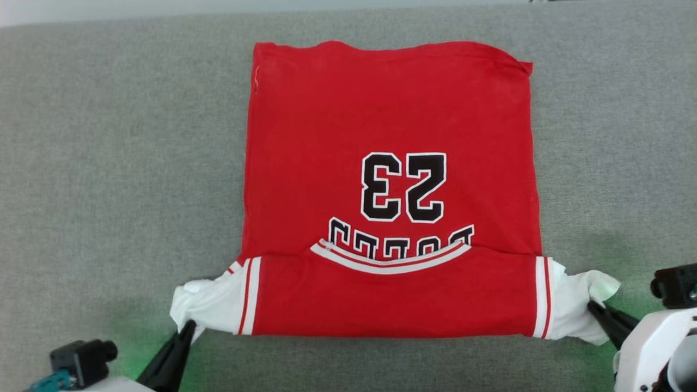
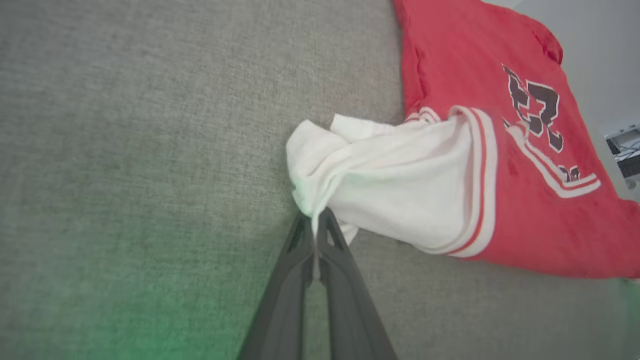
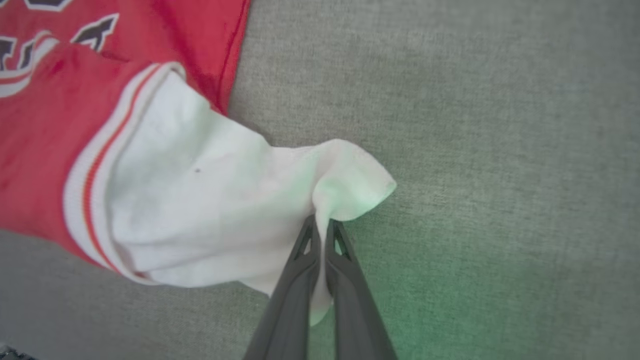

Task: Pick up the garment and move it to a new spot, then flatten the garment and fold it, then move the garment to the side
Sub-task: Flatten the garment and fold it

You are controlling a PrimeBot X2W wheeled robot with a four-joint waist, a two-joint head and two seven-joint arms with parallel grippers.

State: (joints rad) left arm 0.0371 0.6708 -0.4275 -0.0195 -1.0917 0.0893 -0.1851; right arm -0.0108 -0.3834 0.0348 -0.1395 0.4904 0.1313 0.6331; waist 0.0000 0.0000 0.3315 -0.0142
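Note:
The garment, a red jersey with a black "23", lies flat on the grey surface, its near part folded over into a band across the lettering. White sleeve ends stick out at both near corners. My left gripper is shut on the left white sleeve end, the cloth pinched between its dark fingers. At the other corner my right gripper is shut on the right sleeve end; the fabric bunches at the fingertips.
A grey fabric surface stretches around the jersey on all sides. Its far edge meets a pale strip at the top of the head view. Green light tints the surface near both wrists.

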